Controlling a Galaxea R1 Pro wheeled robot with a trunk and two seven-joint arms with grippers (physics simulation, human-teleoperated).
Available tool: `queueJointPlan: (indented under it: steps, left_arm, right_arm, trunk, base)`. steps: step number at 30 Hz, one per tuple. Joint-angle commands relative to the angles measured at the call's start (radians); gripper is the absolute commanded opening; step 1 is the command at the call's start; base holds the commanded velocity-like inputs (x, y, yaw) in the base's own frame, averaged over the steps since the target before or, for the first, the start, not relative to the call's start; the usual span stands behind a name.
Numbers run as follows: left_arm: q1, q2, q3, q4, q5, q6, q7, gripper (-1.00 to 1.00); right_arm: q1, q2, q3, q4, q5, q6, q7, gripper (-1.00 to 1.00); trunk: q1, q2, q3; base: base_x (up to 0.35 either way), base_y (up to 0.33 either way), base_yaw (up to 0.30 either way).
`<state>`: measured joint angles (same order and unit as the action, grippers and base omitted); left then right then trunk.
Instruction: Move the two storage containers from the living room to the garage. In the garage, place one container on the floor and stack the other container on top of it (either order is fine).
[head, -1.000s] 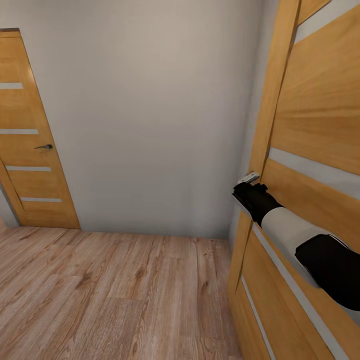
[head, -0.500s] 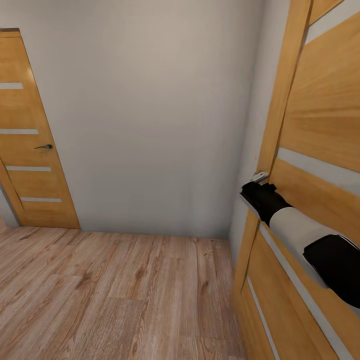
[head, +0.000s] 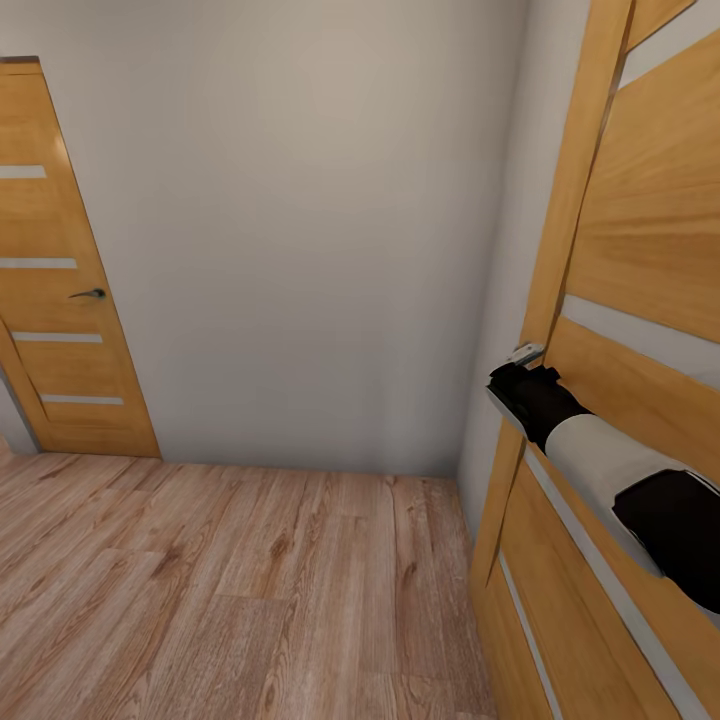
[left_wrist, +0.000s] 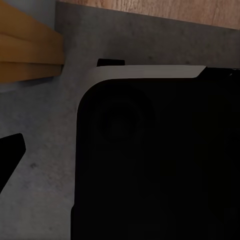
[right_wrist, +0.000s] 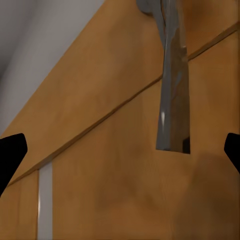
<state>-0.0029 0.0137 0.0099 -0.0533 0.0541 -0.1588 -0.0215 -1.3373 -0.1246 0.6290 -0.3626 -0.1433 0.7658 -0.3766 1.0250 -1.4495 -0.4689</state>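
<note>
Right gripper, jaws spread wide and empty, poised facing the grey metal lever handle of the orange-brown wooden door, apparently for opening passage; left gripper's opening indeterminate.

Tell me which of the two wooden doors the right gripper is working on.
The near door at the right edge of the head view. The right gripper is at its metal handle; the far door stands untouched by the back wall.
</note>
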Motion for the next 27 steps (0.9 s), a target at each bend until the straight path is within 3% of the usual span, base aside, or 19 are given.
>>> queueJointPlan:
  steps: [1,19,24,27]
  left_arm:
    - [0.0,0.0,0.001,0.0,0.006,-0.002,-0.002,1.0]
    - [0.0,0.0,0.001,0.0,0.006,-0.002,-0.003,1.0]
    - [0.0,0.0,0.001,0.0,0.006,-0.002,-0.002,1.0]
    - [0.0,0.0,0.001,0.0,0.006,-0.002,-0.002,1.0]
  right_arm:
    - [-0.001,-0.008,0.006,-0.001,0.009,0.012,-0.01,1.0]
    - [0.0,-0.036,0.005,-0.004,0.008,0.01,-0.01,1.0]
    - [0.0,-0.02,0.006,-0.009,0.009,0.012,-0.01,1.0]
    - [0.0,0.017,0.007,-0.01,0.01,0.018,-0.01,1.0]
  trunk:
    - [0.0,-0.001,-0.001]
    - [0.0,-0.001,-0.001]
    - [0.0,-0.001,-0.001]
    - [0.0,-0.001,-0.001]
  base:
    - [0.0,0.0,0.0]
    - [0.0,0.0,0.0]
    - [0.0,0.0,0.0]
    - [0.0,0.0,0.0]
